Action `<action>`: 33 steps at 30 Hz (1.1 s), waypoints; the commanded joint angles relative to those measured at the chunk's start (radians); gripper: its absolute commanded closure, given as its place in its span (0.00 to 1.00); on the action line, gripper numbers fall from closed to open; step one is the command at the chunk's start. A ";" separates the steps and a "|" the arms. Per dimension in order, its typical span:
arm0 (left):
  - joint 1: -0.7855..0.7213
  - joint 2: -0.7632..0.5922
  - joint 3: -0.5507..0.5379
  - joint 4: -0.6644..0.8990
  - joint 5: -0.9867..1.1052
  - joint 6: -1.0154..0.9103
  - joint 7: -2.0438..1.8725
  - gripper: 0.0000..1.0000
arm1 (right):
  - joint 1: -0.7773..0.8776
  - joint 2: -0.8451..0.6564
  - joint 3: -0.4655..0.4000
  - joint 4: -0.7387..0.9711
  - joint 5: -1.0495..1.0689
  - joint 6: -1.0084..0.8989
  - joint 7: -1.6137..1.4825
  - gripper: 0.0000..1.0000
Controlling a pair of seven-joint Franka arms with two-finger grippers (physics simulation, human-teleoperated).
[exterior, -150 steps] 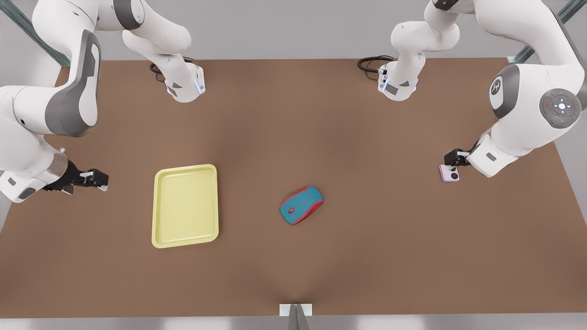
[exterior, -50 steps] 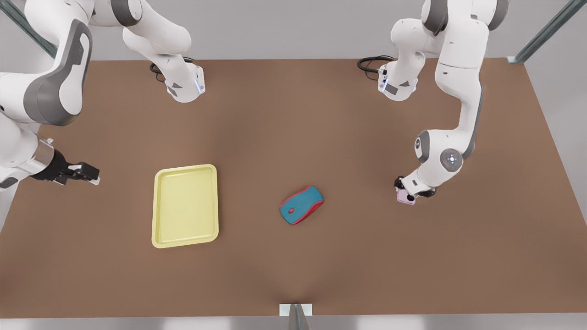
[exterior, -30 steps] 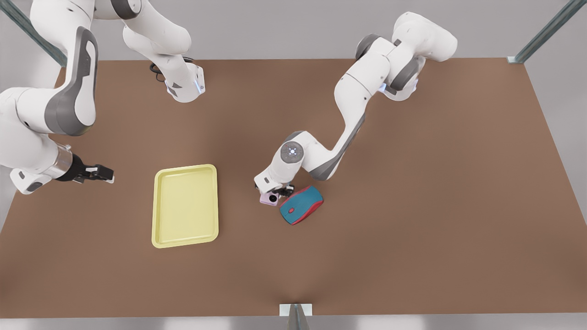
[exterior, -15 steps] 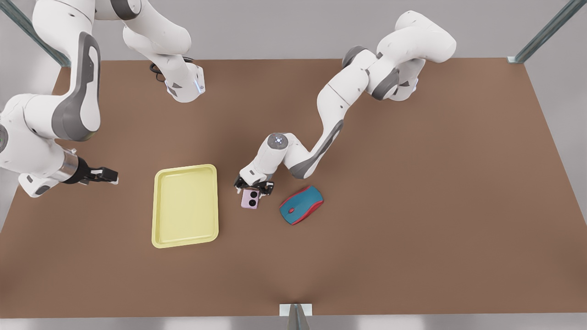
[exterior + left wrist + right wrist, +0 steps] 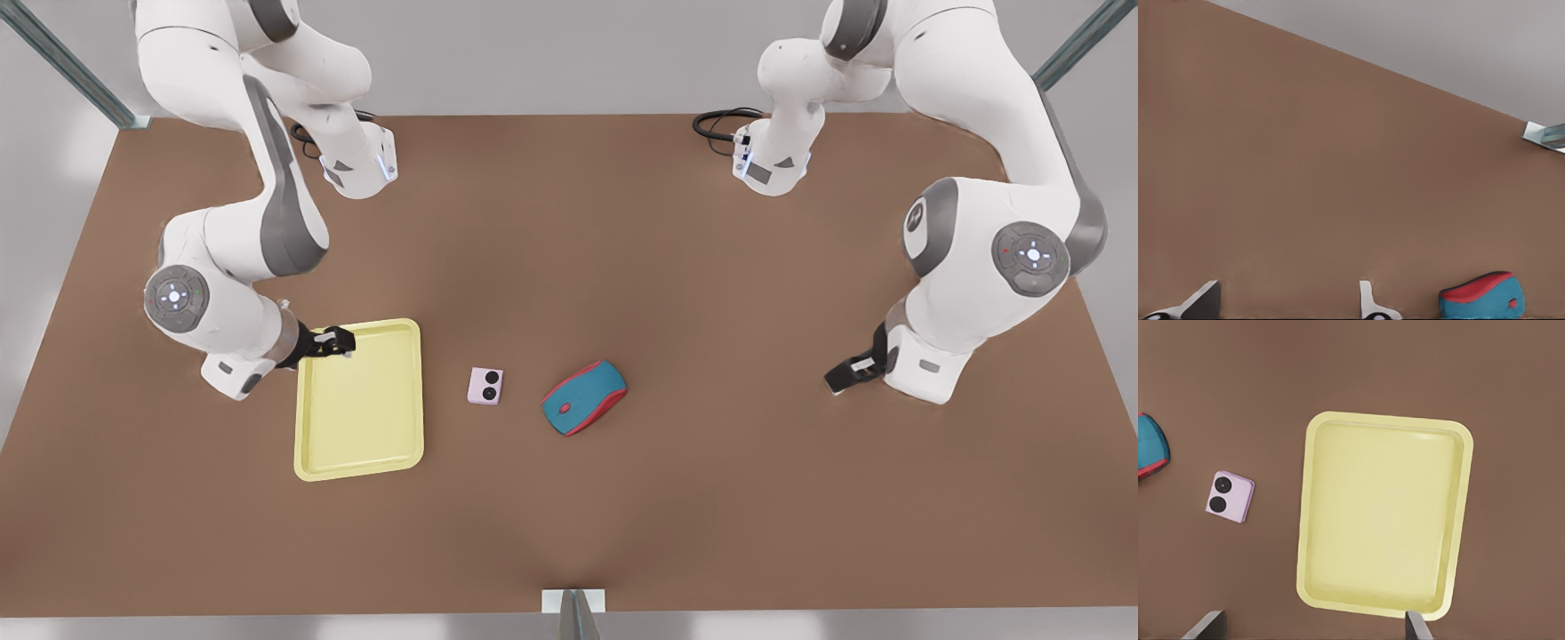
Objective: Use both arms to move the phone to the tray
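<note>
Fingers spread and empty, my right gripper (image 5: 345, 341) hangs over a corner of the tray (image 5: 356, 467) toward the front view's left edge of the table (image 5: 711, 267), the phone (image 5: 485, 386) lies flat between tray and mouse (image 5: 584, 397), and my left gripper (image 5: 837, 383), also spread, waits near the opposite edge.

The phone (image 5: 485, 386) is lying on the table (image 5: 622, 249) just to the front view's right of the tray (image 5: 359, 462), not touching it. The mouse (image 5: 584, 397) is sitting farther right of the tray, beyond the phone. The right gripper (image 5: 344, 342) is hanging over the tray's upper-left corner in the front view. The left gripper (image 5: 837, 383) is waiting well to the right of the tray.
</note>
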 commanded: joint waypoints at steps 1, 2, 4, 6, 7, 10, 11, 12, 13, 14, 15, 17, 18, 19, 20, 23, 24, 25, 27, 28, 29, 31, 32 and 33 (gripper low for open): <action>0.025 -0.076 -0.036 -0.063 0.082 -0.135 0.552 0.00 | 0.062 0.033 0.000 0.003 0.004 0.053 0.436 0.00; 0.027 -0.098 -0.053 -0.092 0.083 -0.123 0.563 0.00 | 0.076 0.053 0.000 0.000 0.004 0.076 0.477 0.00; 0.029 -0.104 -0.056 -0.095 0.080 -0.113 0.566 0.00 | 0.150 0.093 -0.017 0.009 0.005 0.096 0.487 0.00; 0.027 -0.078 -0.058 -0.094 0.075 -0.112 0.576 0.00 | 0.200 0.139 -0.023 0.012 -0.010 0.175 0.650 0.00; 0.024 -0.075 -0.056 -0.094 0.074 -0.115 0.575 0.00 | 0.202 0.150 -0.023 0.003 -0.009 0.216 0.696 0.00; 0.022 -0.043 -0.056 -0.092 0.074 -0.115 0.564 0.00 | 0.210 0.213 -0.023 -0.031 0.007 0.297 0.734 0.00; 0.022 -0.043 -0.053 -0.092 0.071 -0.118 0.560 0.00 | 0.237 0.240 -0.023 -0.029 0.005 0.340 0.832 0.00; 0.022 -0.043 -0.053 -0.092 0.071 -0.116 0.556 0.00 | 0.246 0.260 -0.023 -0.028 0.005 0.363 0.846 0.00; 0.022 -0.043 -0.053 -0.092 0.071 -0.118 0.555 0.00 | 0.245 0.294 -0.023 -0.022 0.007 0.396 0.849 0.00; 0.021 -0.041 -0.053 -0.092 0.071 -0.121 0.555 0.00 | 0.245 0.316 -0.025 -0.015 0.007 0.400 0.852 0.00; 0.021 -0.041 -0.053 -0.092 0.069 -0.119 0.556 0.00 | 0.246 0.322 -0.025 -0.025 0.005 0.428 0.854 0.00; 0.016 -0.038 -0.053 -0.092 0.069 -0.119 0.555 0.00 | 0.263 0.360 -0.023 -0.014 0.007 0.465 0.901 0.00; 0.016 -0.034 -0.053 -0.092 0.069 -0.119 0.555 0.00 | 0.265 0.392 -0.023 0.004 0.008 0.488 0.903 0.00; 0.016 -0.031 -0.053 -0.094 0.069 -0.119 0.553 0.00 | 0.280 0.418 -0.025 0.011 0.008 0.517 0.921 0.00; 0.016 -0.028 -0.053 -0.092 0.069 -0.119 0.553 0.00 | 0.286 0.437 -0.026 0.027 0.008 0.518 0.929 0.00; 0.016 -0.020 -0.053 -0.092 0.071 -0.118 0.550 0.00 | 0.328 0.446 -0.061 0.011 0.005 0.546 0.925 0.00; 0.016 -0.020 -0.053 -0.092 0.071 -0.116 0.550 0.00 | 0.331 0.445 -0.061 -0.044 0.005 0.613 0.925 0.00; 0.016 -0.020 -0.053 -0.092 0.071 -0.116 0.550 0.00 | 0.331 0.445 -0.061 -0.058 0.004 0.629 0.925 0.00; 0.013 -0.014 -0.053 -0.092 0.072 -0.113 0.532 0.00 | 0.345 0.438 -0.061 -0.095 0.002 0.644 0.923 0.00; 0.012 -0.012 -0.053 -0.092 0.075 -0.112 0.514 0.00 | 0.346 0.435 -0.061 -0.107 0.002 0.646 0.923 0.00; 0.012 -0.012 -0.053 -0.092 0.075 -0.112 0.514 0.00 | 0.349 0.435 -0.061 -0.107 0.002 0.644 0.925 0.00; 0.012 -0.012 -0.053 -0.092 0.077 -0.110 0.514 0.00 | 0.363 0.435 -0.063 -0.104 0.004 0.643 0.928 0.00; 0.012 -0.012 -0.053 -0.092 0.077 -0.110 0.514 0.00 | 0.363 0.435 -0.063 -0.109 0.004 0.643 0.928 0.00; 0.012 -0.011 -0.053 -0.092 0.077 -0.107 0.514 0.00 | 0.363 0.435 -0.063 -0.109 0.004 0.643 0.928 0.00</action>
